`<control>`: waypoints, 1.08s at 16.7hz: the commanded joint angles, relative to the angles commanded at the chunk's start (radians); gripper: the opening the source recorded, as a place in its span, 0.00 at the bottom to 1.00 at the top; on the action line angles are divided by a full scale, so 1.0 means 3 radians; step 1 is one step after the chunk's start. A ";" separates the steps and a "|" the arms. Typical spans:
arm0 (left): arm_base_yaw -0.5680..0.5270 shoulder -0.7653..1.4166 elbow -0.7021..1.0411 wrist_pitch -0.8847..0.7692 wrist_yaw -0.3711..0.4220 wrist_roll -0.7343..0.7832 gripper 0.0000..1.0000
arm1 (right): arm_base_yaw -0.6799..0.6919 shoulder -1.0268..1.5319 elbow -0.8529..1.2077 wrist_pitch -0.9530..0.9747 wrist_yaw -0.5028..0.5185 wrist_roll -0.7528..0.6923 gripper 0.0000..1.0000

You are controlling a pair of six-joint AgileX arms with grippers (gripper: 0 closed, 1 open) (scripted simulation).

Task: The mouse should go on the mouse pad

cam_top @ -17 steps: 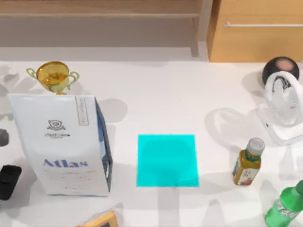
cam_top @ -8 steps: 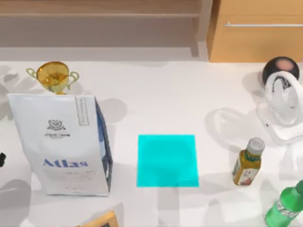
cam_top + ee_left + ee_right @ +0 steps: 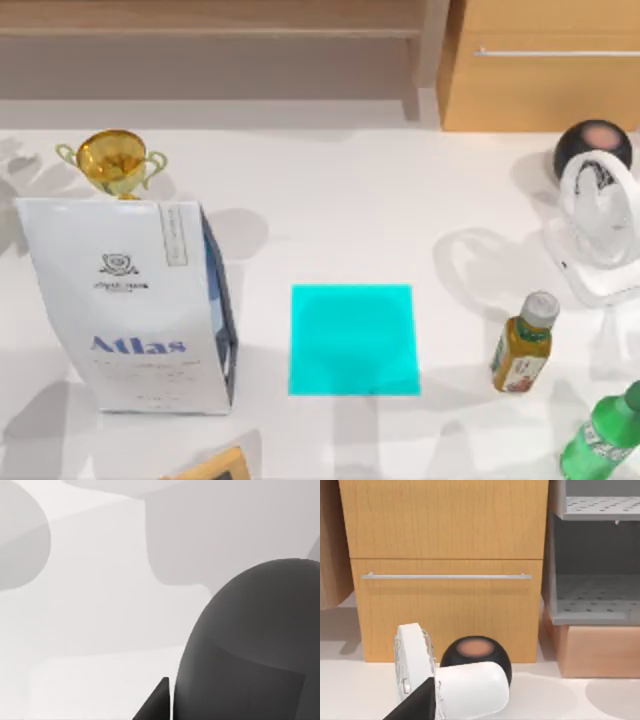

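A white table (image 3: 340, 200) is spreading under soft shadows; behind it a wooden shelf (image 3: 210, 30) and a wooden drawer cabinet (image 3: 545, 90) with a metal handle (image 3: 445, 576) are standing.

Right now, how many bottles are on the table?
2: a small yellow-green bottle right of the cyan mouse pad, and a green bottle at the table's near right corner, partly cut off.
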 joint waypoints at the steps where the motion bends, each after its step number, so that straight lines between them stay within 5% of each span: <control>1: 0.0000 0.0000 0.0000 0.0000 0.0000 0.0000 0.00 | 0.0000 0.0000 0.0000 0.0000 0.0000 0.0000 1.00; 7: -0.0057 0.0042 0.0442 0.0084 0.0058 0.0701 0.00 | 0.0000 0.0000 0.0000 0.0000 0.0000 0.0000 1.00; 18: -0.0975 0.0702 0.2084 0.0183 0.0252 0.3771 0.00 | 0.0000 0.0000 0.0000 0.0000 0.0000 0.0000 1.00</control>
